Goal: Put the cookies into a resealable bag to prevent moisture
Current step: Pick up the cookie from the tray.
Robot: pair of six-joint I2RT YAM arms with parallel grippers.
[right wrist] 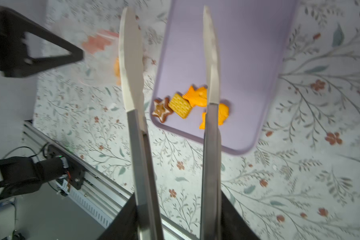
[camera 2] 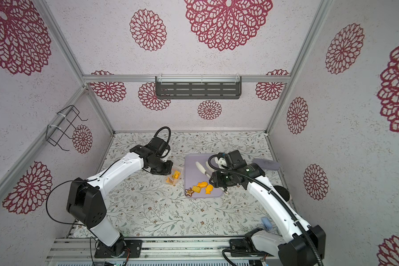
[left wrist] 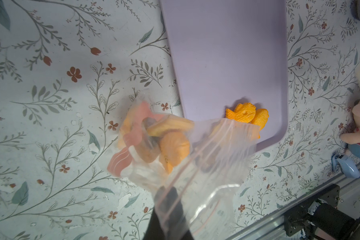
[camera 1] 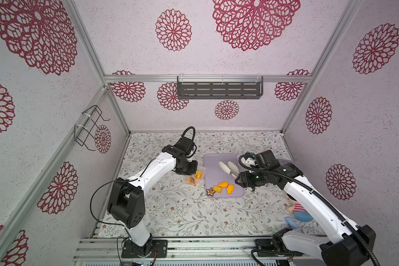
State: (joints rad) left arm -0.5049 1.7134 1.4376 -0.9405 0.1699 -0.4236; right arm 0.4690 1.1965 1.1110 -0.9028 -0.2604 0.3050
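Four cookies (camera 1: 221,189) lie loose at the near end of the lavender tray (camera 1: 213,165): 1 brown star (right wrist: 162,109), 1 square cracker (right wrist: 180,105), 2 orange fish (right wrist: 197,95). Several more sit inside the resealable bag (left wrist: 175,145), exact count unclear. The left hand (camera 1: 190,169) is clamped on the bag's rim, just off the tray's left edge. The right hand (camera 1: 241,179) grips 1 pair of tongs (right wrist: 133,124), blades apart & empty, long axis aimed toward the tray's far end w/ tips past the cookies, so they lie back toward that hand. Right arm is nearer.
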